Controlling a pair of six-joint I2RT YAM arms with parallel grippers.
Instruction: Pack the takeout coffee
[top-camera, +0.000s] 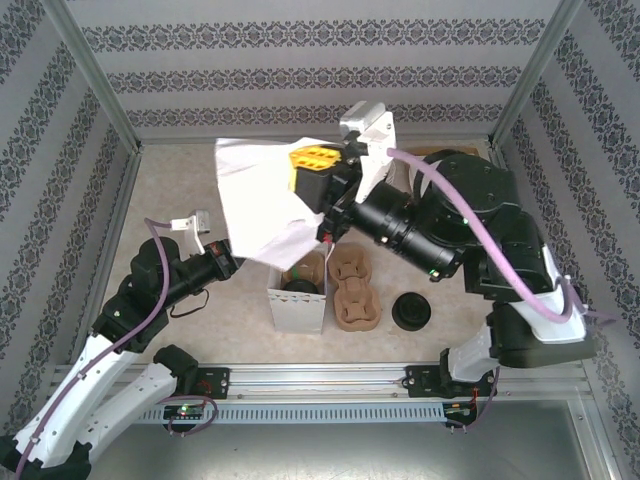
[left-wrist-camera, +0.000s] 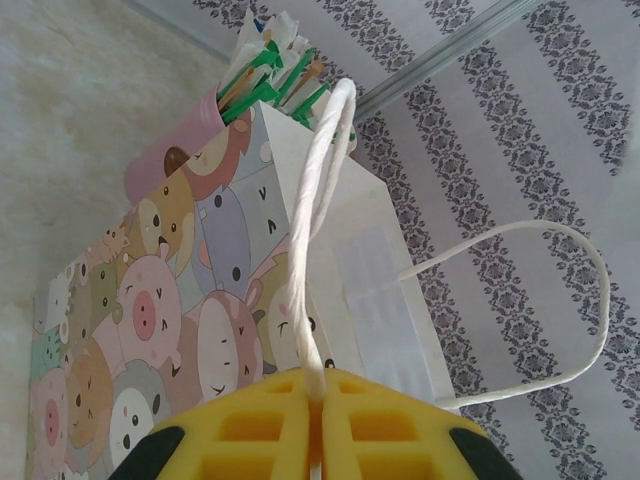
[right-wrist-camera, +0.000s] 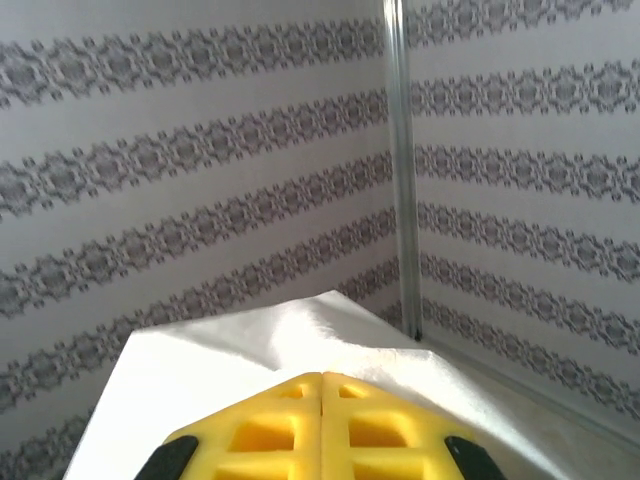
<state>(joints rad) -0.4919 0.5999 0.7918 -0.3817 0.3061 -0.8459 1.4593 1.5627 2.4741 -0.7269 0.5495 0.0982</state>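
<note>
In the left wrist view my left gripper (left-wrist-camera: 320, 388) is shut on one white cord handle (left-wrist-camera: 312, 230) of the paper bag (left-wrist-camera: 190, 300), which has cartoon animals on one side. Its other handle (left-wrist-camera: 590, 300) hangs free. From above, the bag (top-camera: 297, 305) stands open at the table's middle with a dark cup (top-camera: 300, 285) inside. My right gripper (top-camera: 312, 160) is shut on a large white tissue sheet (top-camera: 262, 195) held up over the bag's left; the sheet (right-wrist-camera: 250, 345) drapes past the yellow fingertips (right-wrist-camera: 290, 420). A black-lidded coffee cup (top-camera: 411, 311) stands on the table to the right.
A brown cardboard cup carrier (top-camera: 354, 290) lies between the bag and the black-lidded cup. Green and white packets (left-wrist-camera: 272, 68) stick out at the bag's far end. Patterned walls and metal posts (top-camera: 98, 85) close in the table on three sides.
</note>
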